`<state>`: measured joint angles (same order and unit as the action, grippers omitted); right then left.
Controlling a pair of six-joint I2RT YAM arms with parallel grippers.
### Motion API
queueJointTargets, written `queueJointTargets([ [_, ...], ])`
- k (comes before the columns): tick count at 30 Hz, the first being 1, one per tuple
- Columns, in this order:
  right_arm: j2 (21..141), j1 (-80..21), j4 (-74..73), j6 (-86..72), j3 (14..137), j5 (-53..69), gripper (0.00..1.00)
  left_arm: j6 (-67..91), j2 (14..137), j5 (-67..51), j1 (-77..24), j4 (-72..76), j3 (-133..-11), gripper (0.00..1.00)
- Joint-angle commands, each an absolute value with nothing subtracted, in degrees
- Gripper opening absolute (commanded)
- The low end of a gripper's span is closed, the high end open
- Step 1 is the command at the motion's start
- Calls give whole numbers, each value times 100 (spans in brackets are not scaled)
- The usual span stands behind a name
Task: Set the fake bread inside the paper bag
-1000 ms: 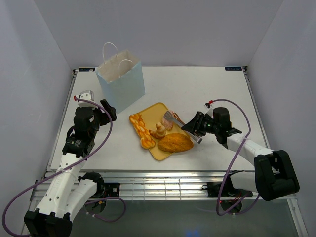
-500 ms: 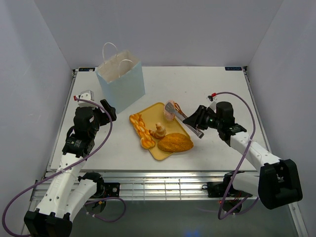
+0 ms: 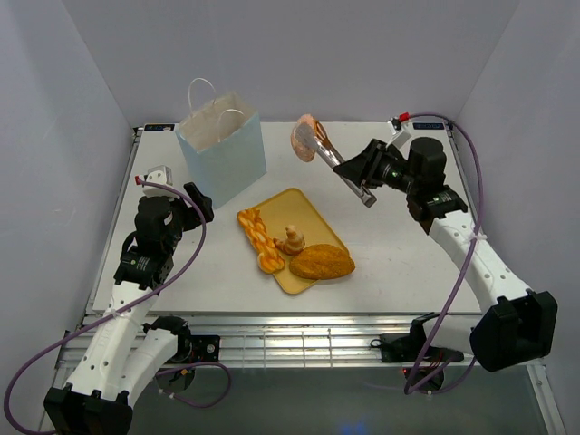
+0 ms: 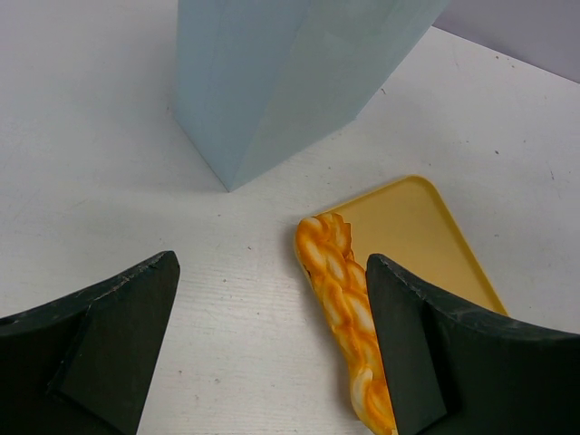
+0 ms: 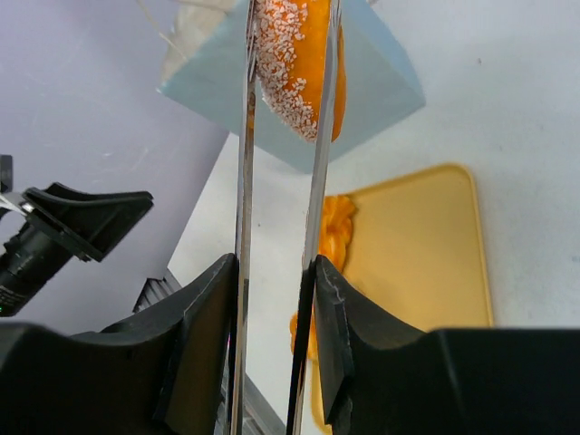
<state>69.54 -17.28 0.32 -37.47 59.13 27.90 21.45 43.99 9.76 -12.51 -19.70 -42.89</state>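
The right tool [image 3: 364, 170] is raised above the table [image 3: 408, 245], its fingers closed around the metal tongs [image 3: 332, 154]. The tongs' blades pinch a pinkish-orange, seed-speckled bread piece [image 3: 304, 138] in mid-air, just right of the paper bag [image 3: 222, 154] and near the height of its rim. The bag stands upright at the table's back left with its mouth open (both cord handles sticking up). On the yellow tray [image 3: 304, 204] lie the orange braid [image 3: 256, 231], a small tan bun [image 3: 292, 240] and the golden oval loaf [image 3: 322, 263]. The left tool [image 4: 272, 263] hangs with its jaws wide apart and nothing between them, over bare table between the bag's base and the braid.
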Motion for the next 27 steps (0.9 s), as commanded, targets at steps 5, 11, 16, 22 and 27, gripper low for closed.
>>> queueJointTargets([
  [5, 7838, -1758, 519, -3762, 7276, 3023, 41, 2118, 4289, 932, -1274, -1934, -4316, 94],
  [11, 8620, -1986, 729, -3867, 8339, 3138, 41, 2127, 4280, 923, -1266, -1925, -4316, 94],
  [16, 9254, -2241, 791, -3867, 9375, 3146, 42, 2127, 4298, 932, -1266, -1925, -4315, 94],
  [22, 10212, -2530, 598, -3815, 10633, 3068, 43, 2118, 4298, 975, -1266, -1934, -4315, 94],
  [27, 11038, -2716, 396, -3788, 11696, 3111, 43, 2101, 4298, 1011, -1274, -1925, -4315, 94],
])
